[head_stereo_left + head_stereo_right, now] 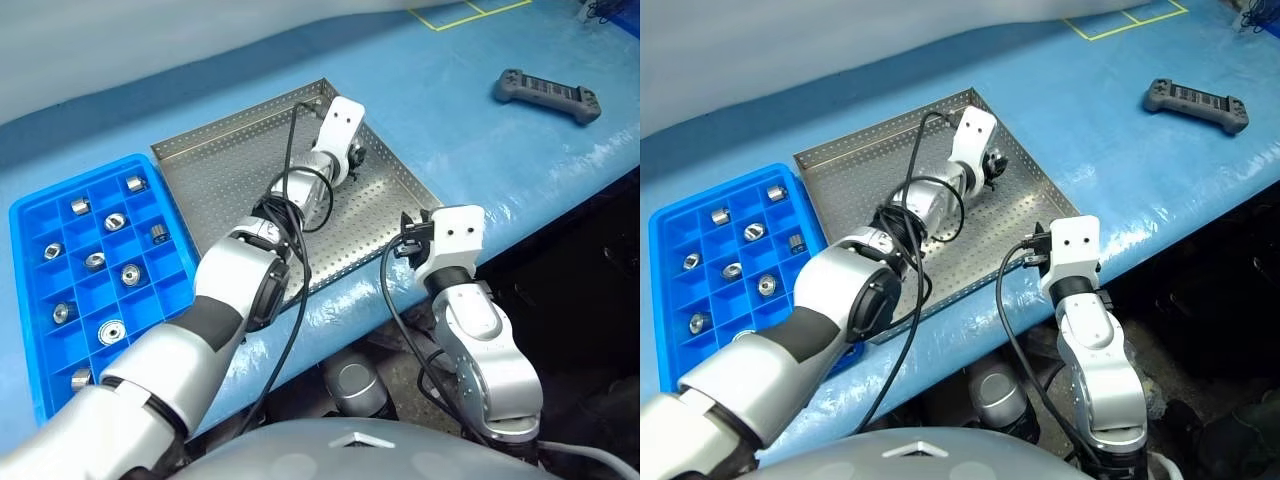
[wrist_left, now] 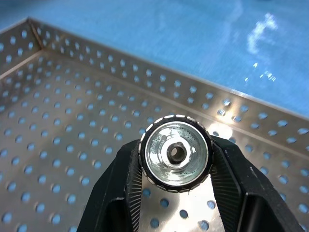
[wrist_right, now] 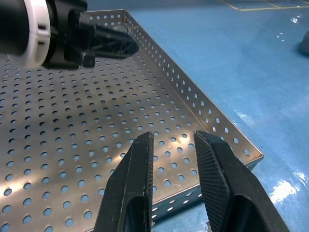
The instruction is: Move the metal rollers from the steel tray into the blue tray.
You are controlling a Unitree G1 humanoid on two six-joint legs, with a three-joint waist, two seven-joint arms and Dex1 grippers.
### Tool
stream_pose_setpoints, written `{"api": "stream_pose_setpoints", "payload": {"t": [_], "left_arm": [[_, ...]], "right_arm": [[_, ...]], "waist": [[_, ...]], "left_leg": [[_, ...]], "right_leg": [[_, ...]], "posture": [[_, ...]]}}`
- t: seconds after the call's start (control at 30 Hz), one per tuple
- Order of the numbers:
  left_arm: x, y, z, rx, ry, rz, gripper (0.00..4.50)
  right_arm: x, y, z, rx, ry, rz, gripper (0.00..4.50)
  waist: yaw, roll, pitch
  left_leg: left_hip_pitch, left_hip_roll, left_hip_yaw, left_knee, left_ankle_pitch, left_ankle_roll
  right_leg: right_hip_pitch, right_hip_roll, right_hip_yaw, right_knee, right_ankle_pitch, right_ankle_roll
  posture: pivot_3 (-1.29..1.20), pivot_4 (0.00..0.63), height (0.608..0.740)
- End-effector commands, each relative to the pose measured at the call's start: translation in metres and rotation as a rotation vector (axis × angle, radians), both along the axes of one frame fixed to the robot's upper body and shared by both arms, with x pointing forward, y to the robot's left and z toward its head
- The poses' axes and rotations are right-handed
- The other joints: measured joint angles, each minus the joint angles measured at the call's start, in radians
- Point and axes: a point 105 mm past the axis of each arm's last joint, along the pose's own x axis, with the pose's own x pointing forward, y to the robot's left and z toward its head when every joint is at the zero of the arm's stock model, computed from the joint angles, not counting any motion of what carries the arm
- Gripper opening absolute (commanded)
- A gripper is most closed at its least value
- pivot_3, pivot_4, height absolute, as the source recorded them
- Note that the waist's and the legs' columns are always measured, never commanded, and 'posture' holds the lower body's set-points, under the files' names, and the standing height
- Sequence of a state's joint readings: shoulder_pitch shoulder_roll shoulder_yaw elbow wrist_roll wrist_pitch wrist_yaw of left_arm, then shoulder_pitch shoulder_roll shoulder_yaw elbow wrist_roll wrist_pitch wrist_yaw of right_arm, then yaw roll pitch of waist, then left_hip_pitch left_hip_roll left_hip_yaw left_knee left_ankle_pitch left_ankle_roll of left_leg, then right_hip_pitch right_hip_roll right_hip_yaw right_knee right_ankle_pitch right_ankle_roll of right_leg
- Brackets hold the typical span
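The left end effector is holding one metal roller clamped by its rim between both fingers, above the steel tray; the roller's short axis is lying along the end effector, its bored face turned back toward the wrist. The right end effector is hanging over the tray's near corner, fingers slightly apart and gripping nothing. More rollers are sitting in the blue tray's compartments, well to the left of both.
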State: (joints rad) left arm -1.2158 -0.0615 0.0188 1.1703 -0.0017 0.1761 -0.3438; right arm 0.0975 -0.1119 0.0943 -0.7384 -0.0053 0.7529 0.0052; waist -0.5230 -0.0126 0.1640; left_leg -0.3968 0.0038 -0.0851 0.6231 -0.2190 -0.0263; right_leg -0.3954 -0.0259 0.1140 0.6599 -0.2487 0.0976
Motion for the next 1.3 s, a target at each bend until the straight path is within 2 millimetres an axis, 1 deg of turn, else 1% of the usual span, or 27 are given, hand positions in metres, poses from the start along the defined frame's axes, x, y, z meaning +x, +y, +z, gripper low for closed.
{"api": "stream_pose_setpoints", "payload": {"t": [0.03, 0.07, 0.1, 0.13, 0.17, 0.2, 0.23, 0.3, 0.37, 0.4, 0.43, 0.53, 0.63, 0.67, 0.73, 0.83, 0.9, 1.0, 1.07, 1.2, 1.3], "left_arm": [[-0.001, 0.037, 0.033, 0.04, -0.115, -0.11, 1.72], [-0.005, 0.048, 0.035, 0.055, -0.127, -0.132, 1.72], [-0.013, 0.067, 0.038, 0.089, -0.155, -0.154, 1.72], [-0.024, 0.085, 0.042, 0.111, -0.174, -0.172, 1.72], [-0.034, 0.098, 0.045, 0.126, -0.184, -0.187, 1.72], [-0.045, 0.111, 0.047, 0.142, -0.189, -0.194, 1.72], [-0.052, 0.117, 0.048, 0.148, -0.187, -0.196, 1.72], [-0.078, 0.139, 0.048, 0.182, -0.18, -0.214, 1.72], [-0.101, 0.152, 0.047, 0.198, -0.16, -0.236, 1.72], [-0.108, 0.155, 0.047, 0.194, -0.15, -0.243, 1.72], [-0.115, 0.163, 0.048, 0.19, -0.138, -0.231, 1.72], [-0.131, 0.185, 0.046, 0.224, -0.112, -0.175, 1.72], [-0.146, 0.204, 0.037, 0.261, -0.064, -0.132, 1.72], [-0.15, 0.207, 0.034, 0.26, -0.049, -0.124, 1.72], [-0.157, 0.206, 0.024, 0.278, -0.023, -0.135, 1.72], [-0.159, 0.197, 0.014, 0.261, -0.001, -0.161, 1.72], [-0.159, 0.189, 0.009, 0.239, 0.013, -0.182, 1.72], [-0.155, 0.179, -0.008, 0.264, 0.071, -0.202, 1.72], [-0.155, 0.173, -0.016, 0.277, 0.102, -0.226, 1.72], [-0.152, 0.169, -0.029, 0.324, 0.142, -0.243, 1.72], [-0.149, 0.172, -0.036, 0.342, 0.165, -0.235, 1.72]], "right_arm": [[0.004, -0.002, 0.009, -0.007, -0.044, 0.025, 1.42], [0.005, -0.001, 0.009, -0.009, -0.043, 0.037, 1.42], [0.007, 0.0, 0.009, -0.011, -0.042, 0.056, 1.42], [0.008, 0.002, 0.008, -0.014, -0.038, 0.081, 1.42], [0.01, 0.003, 0.008, -0.014, -0.036, 0.103, 1.42], [0.011, 0.006, 0.008, -0.011, -0.032, 0.132, 1.42], [0.012, 0.008, 0.008, -0.009, -0.03, 0.151, 1.42], [0.013, 0.024, 0.009, -0.011, -0.025, 0.266, 1.42], [0.013, 0.037, 0.012, -0.004, -0.031, 0.35, 1.42], [0.014, 0.04, 0.013, 0.004, -0.035, 0.367, 1.42], [0.014, 0.047, 0.015, 0.013, -0.039, 0.401, 1.42], [0.013, 0.067, 0.017, 0.037, -0.039, 0.496, 1.42], [0.007, 0.086, 0.016, 0.044, -0.023, 0.602, 1.42], [0.006, 0.089, 0.014, 0.042, -0.015, 0.622, 1.42], [0.006, 0.092, 0.011, 0.034, -0.001, 0.638, 1.42], [0.009, 0.091, 0.007, 0.017, 0.011, 0.634, 1.42], [0.01, 0.09, 0.006, 0.007, 0.014, 0.633, 1.42], [0.011, 0.088, 0.006, 0.002, 0.012, 0.616, 1.42], [0.012, 0.086, 0.006, 0.0, 0.01, 0.596, 1.42], [0.012, 0.081, 0.005, -0.005, 0.012, 0.559, 1.42], [0.012, 0.079, 0.004, -0.004, 0.01, 0.537, 1.42]], "waist": [[0.003, 0.0, 0.0], [0.004, 0.001, 0.0], [0.007, 0.001, 0.0], [0.011, 0.001, 0.0], [0.021, 0.001, 0.0], [0.036, 0.001, 0.0], [0.055, 0.002, 0.0], [0.103, 0.001, 0.0], [0.148, 0.001, 0.0], [0.182, 0.001, 0.0], [0.209, 0.001, 0.0], [0.286, 0.001, 0.001], [0.336, 0.001, 0.001], [0.349, 0.001, 0.001], [0.379, 0.001, 0.001], [0.415, 0.001, 0.001], [0.429, 0.001, 0.001], [0.435, 0.001, 0.001], [0.435, 0.001, 0.001], [0.426, 0.001, 0.001], [0.418, 0.001, 0.001]], "left_leg": [[0.001, 0.001, 0.001, -0.001, 0.0, 0.0], [0.001, 0.001, 0.003, -0.003, 0.0, 0.0], [0.003, 0.003, 0.005, -0.004, 0.0, 0.0], [0.004, 0.003, 0.005, -0.005, 0.0, 0.0], [0.005, 0.005, 0.006, -0.006, 0.0, 0.0], [0.005, 0.006, 0.006, -0.006, 0.0, 0.0], [0.006, 0.006, 0.005, -0.005, 0.0, 0.0], [0.002, 0.005, 0.003, -0.002, 0.0, 0.0], [0.002, 0.004, 0.003, -0.002, 0.0, 0.0], [0.001, 0.004, 0.003, -0.002, 0.0, 0.0], [0.001, 0.003, 0.003, -0.002, 0.0, 0.0], [0.0, 0.002, 0.001, 0.0, 0.0, 0.0], [0.0, 0.003, 0.001, 0.0, 0.0, -0.001], [-0.001, 0.003, 0.0, 0.0, 0.0, -0.001], [-0.001, 0.003, 0.0, 0.0, -0.001, -0.001], [-0.001, 0.003, -0.001, 0.001, -0.001, -0.002], [-0.001, 0.003, -0.002, 0.002, -0.001, -0.002], [-0.001, 0.004, -0.002, 0.003, -0.001, -0.002], [-0.001, 0.004, -0.002, 0.003, 0.0, -0.002], [-0.001, 0.005, -0.002, 0.003, -0.001, -0.002], [-0.001, 0.005, -0.002, 0.002, -0.001, -0.002]], "right_leg": [[0.0, 0.001, 0.002, 0.0, 0.0, 0.0], [0.001, 0.001, 0.003, 0.001, 0.0, 0.0], [0.001, 0.002, 0.005, 0.002, 0.0, 0.0], [0.001, 0.003, 0.006, 0.003, 0.0, 0.0], [0.0, 0.004, 0.007, 0.004, 0.0, 0.0], [0.0, 0.004, 0.007, 0.004, 0.0, -0.001], [-0.003, 0.005, 0.007, 0.006, 0.0, -0.001], [-0.007, 0.005, 0.005, 0.007, 0.0, -0.001], [-0.007, 0.003, 0.006, 0.007, 0.001, -0.001], [-0.006, 0.002, 0.005, 0.006, 0.001, -0.002], [-0.007, 0.002, 0.005, 0.005, 0.001, -0.003], [-0.006, 0.001, 0.003, 0.004, 0.001, -0.003], [-0.006, 0.001, 0.002, 0.002, 0.001, -0.003], [-0.006, 0.001, 0.001, 0.002, 0.002, -0.004], [-0.005, 0.001, 0.0, 0.002, 0.002, -0.007], [-0.005, 0.001, -0.002, 0.002, 0.002, -0.01], [-0.004, 0.001, -0.004, 0.002, 0.002, -0.011], [-0.004, 0.001, -0.005, 0.002, 0.002, -0.012], [-0.004, 0.002, -0.005, 0.002, 0.002, -0.012], [-0.004, 0.002, -0.005, 0.003, 0.002, -0.013], [-0.005, 0.003, -0.005, 0.003, 0.002, -0.013]], "posture": [[-0.36, 0.15, 0.74], [-0.35, 0.15, 0.74], [-0.33, 0.15, 0.74], [-0.31, 0.15, 0.74], [-0.3, 0.15, 0.74], [-0.27, 0.15, 0.74], [-0.26, 0.15, 0.74], [-0.21, 0.15, 0.74], [-0.16, 0.15, 0.74], [-0.16, 0.15, 0.74], [-0.13, 0.15, 0.74], [-0.09, 0.15, 0.74], [-0.06, 0.15, 0.74], [-0.05, 0.15, 0.74], [-0.04, 0.15, 0.74], [-0.04, 0.15, 0.74], [-0.04, 0.15, 0.74], [-0.06, 0.15, 0.74], [-0.07, 0.15, 0.74], [-0.11, 0.15, 0.74], [-0.13, 0.15, 0.74]]}}
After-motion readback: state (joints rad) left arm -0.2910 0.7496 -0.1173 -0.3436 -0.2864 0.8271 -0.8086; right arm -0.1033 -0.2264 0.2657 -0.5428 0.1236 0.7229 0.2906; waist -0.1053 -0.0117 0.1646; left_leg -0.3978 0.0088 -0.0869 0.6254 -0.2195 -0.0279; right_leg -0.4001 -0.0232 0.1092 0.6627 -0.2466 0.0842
